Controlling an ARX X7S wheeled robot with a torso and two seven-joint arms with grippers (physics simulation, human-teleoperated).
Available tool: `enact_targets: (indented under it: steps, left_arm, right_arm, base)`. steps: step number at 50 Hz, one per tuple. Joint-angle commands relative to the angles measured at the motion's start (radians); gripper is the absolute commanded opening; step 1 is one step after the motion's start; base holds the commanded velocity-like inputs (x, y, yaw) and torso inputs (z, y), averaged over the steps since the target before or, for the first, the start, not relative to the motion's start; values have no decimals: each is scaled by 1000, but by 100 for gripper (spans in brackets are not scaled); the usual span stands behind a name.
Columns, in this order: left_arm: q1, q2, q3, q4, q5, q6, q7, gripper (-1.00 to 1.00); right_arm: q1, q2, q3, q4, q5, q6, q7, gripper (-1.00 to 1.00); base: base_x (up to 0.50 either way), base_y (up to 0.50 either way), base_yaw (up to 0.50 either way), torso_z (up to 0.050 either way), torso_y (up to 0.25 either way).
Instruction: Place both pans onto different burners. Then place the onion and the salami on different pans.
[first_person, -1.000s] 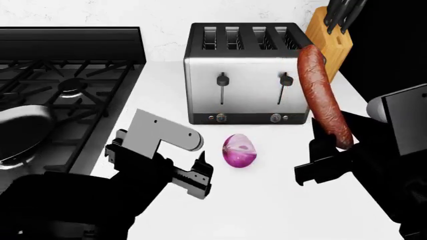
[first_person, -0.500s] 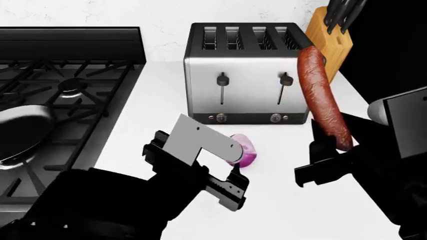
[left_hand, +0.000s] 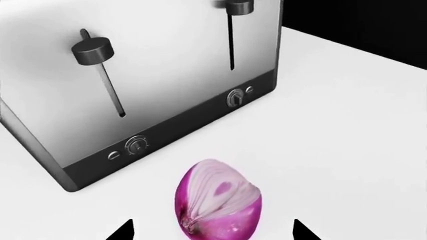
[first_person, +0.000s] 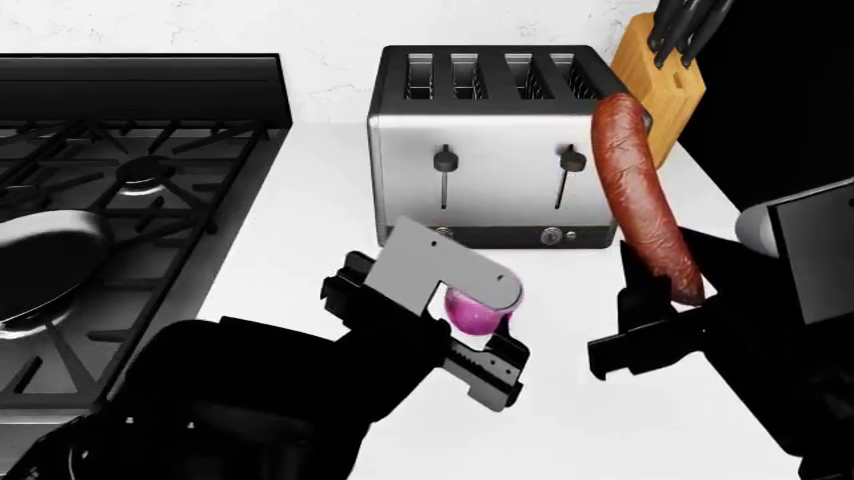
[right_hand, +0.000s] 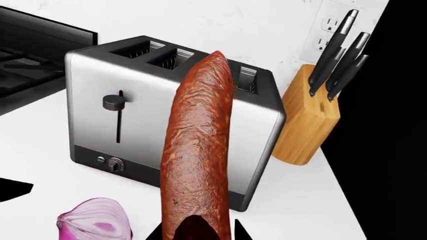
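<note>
The purple-pink onion (first_person: 465, 312) lies on the white counter in front of the toaster. My left gripper (first_person: 483, 330) is open just over it. In the left wrist view the onion (left_hand: 217, 200) sits between the two dark fingertips (left_hand: 123, 232), not gripped. My right gripper (first_person: 654, 315) is shut on the lower end of the reddish-brown salami (first_person: 645, 195) and holds it upright above the counter, as the right wrist view shows (right_hand: 197, 150). A glossy pan (first_person: 40, 262) rests on the stove grates at the far left, partly cut off. A rear burner (first_person: 140, 172) is bare. The other pan is out of view.
A steel four-slot toaster (first_person: 487, 160) stands just behind the onion. A wooden knife block (first_person: 661, 85) stands at the back right. The stove (first_person: 120, 215) takes the left side. The counter's right edge (first_person: 714, 190) drops into black.
My left arm has moved right and forward, so its open gripper is now over the onion. The right gripper and the salami have not moved.
</note>
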Motion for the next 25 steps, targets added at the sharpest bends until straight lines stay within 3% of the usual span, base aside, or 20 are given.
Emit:
enact_targets:
  steps: [1,25]
  left_arm:
    - [-11,23,22,-54,39,12,46,100]
    - [-17,51,72,-162,140,52,145,100]
  right_arm:
    - [-20,10,12,-14,-17,-6,-17,-100]
    - [-95,29,32,-36,-64,-42,-58,-100]
  base:
    - [0,0,0,0,0]
    - [0,0,0,0,0]
